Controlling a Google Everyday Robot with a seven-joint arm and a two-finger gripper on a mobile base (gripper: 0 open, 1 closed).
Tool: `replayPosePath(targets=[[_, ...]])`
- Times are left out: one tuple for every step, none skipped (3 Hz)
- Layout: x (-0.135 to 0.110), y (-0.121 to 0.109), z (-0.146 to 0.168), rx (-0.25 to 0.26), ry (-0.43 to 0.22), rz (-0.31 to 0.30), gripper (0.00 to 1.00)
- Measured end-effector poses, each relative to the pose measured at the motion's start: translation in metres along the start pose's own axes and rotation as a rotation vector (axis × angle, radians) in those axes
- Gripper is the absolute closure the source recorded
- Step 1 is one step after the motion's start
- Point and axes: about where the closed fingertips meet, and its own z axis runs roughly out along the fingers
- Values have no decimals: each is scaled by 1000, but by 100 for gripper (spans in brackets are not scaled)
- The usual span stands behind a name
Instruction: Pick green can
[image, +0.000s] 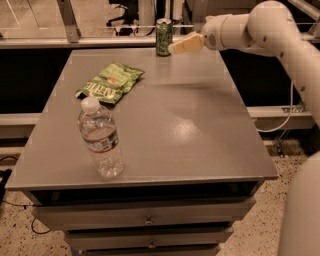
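Chip bag (110, 82) lies behind upright water bottle (101, 137).

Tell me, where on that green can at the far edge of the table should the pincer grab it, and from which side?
Around the middle of its round body, below the silver top. The green can stands upright at the far edge of the table, so a level, sideways approach probably suits best. The pincer hovers in front of it and to the right, still short of it and higher up, with nothing between them.
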Motion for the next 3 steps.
replayPosePath(targets=[[-3,-13,41,13,-30,16,0],[4,-21,77,33,-22,23,0],[9,-25,99,74,-4,13,0]])
